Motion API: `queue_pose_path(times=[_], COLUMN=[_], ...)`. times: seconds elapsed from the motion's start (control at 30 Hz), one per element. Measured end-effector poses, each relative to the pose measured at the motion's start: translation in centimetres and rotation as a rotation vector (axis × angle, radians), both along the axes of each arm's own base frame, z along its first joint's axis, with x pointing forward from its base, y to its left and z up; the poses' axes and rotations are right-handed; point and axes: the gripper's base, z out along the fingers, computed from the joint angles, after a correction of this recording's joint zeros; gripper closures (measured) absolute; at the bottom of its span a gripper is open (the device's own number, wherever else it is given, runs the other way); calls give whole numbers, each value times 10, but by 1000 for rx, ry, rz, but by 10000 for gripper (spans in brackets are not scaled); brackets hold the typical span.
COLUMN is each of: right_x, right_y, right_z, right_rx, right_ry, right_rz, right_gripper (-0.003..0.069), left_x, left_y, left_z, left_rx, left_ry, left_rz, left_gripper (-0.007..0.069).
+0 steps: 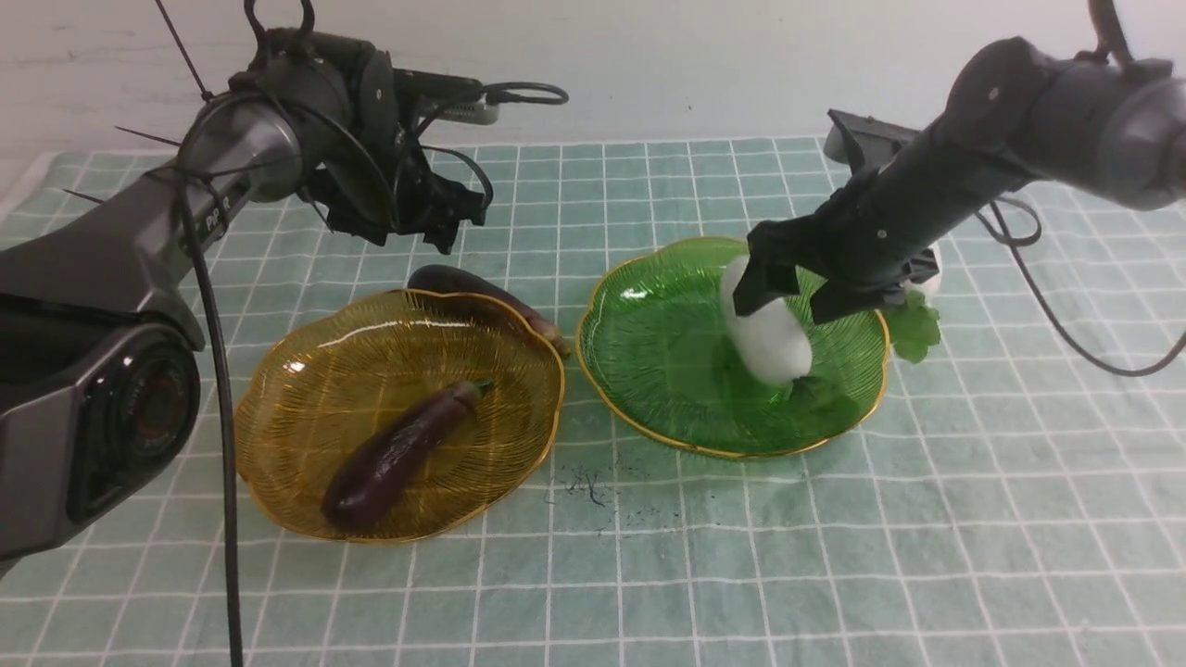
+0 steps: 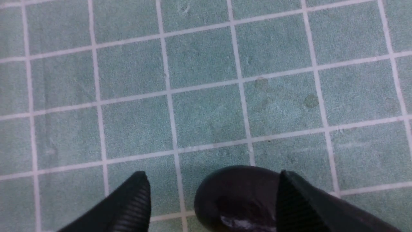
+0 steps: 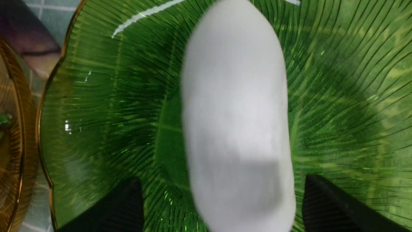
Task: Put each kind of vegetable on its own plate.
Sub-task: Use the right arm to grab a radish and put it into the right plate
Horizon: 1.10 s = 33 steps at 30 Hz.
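Tabletop under a pale green checked cloth; amber plate at near left; green plate just beside it at three o'clock, rims close but apart.

One eggplant inside the amber plate, slantwise, stem toward one o'clock, blunt end toward seven; second eggplant at that plate's one o'clock rim, stem end pointing toward the green plate; on the rim or only against its outer side, impossible to tell.

Left jaws high above the cloth at twelve o'clock of the amber plate, spread wide, holding nothing; from the left wrist camera, ribbed pads well apart, the second eggplant's rounded dark end below them on the cloth, nearer one pad.

Right jaws low over the middle of the green plate, spread wide on either side of a white radish; from the right wrist camera, open gaps between the radish and both pads, so no grip; radish blurred there, lengthwise over the ribbed floor; from the front, tilted, lower end toward five o'clock.

Second radish mostly hidden behind the right arm, outside the green plate at two o'clock; only a white sliver and green leaves on view, leaves just beside the rim.
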Motion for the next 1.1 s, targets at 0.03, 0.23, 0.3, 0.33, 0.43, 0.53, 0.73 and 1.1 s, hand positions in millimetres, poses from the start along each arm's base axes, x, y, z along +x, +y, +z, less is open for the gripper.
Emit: queue_pose_path(times=[0.03,0.23,0.3,0.33,0.43,0.53,0.73,1.1], right_x=[0,-6,-8,-9,-12,-14,-15,-8], right_y=[0,-1,-3,-4,-6,-8,-10,-35], right_z=[0,13,22,26,36,43,44,55], right_rx=[0,-7,-21,-27,-46,-60,-81,-111], right_ry=[6,-1,-24,-33,-58,-73,-74,-86], right_rz=[2,17,23,24,28,21,26,-70], right_gripper=[-2,-31,-32,-32,-32,-32,-32,-26], left_x=[0,1,2,3,2,2,4,3], left_y=[-1,-5,-6,-6,-8,-9,-18,-32], left_z=[-1,-15,-18,-18,-19,-20,-23,28], left_rx=[-2,-2,-8,-10,-20,-38,-109,-225], left_ry=[2,29,30,30,32,37,22,-7], left_rz=[-2,-7,-7,-7,-7,-6,-6,-94], left_gripper=[155,155,155,155,152,149,149,169])
